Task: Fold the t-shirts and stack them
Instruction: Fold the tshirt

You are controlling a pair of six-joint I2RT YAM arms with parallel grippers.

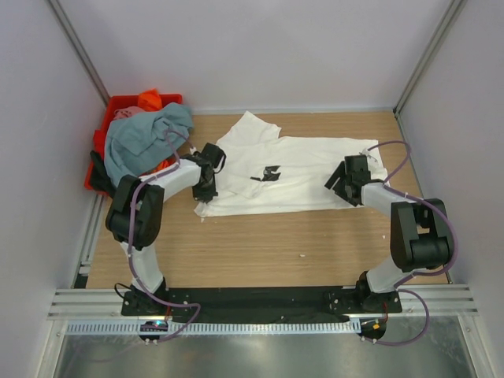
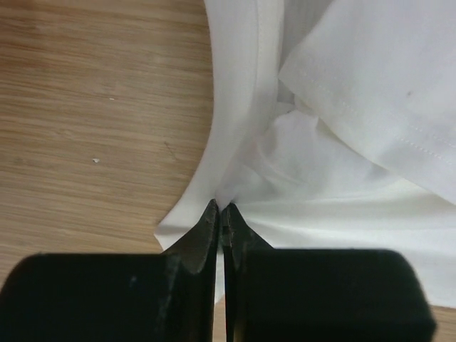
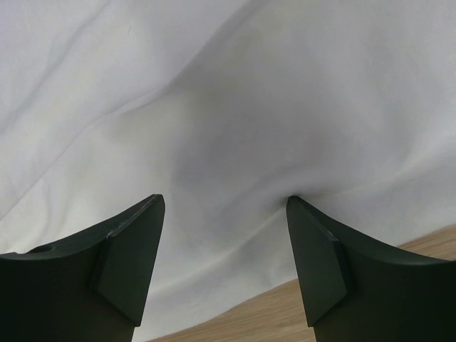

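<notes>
A white t-shirt with a black chest print lies spread across the middle of the wooden table. My left gripper is shut on a pinch of its hem near the shirt's left corner; in the left wrist view the jaws meet with white cloth bunched between the tips. My right gripper stands open over the shirt's right end. Its fingertips press down into the white cloth, close to the edge of the cloth.
A red crate stands at the back left against the wall. A grey-blue shirt drapes over its rim, with an orange one behind it. Bare wood lies between the shirt and the arm bases.
</notes>
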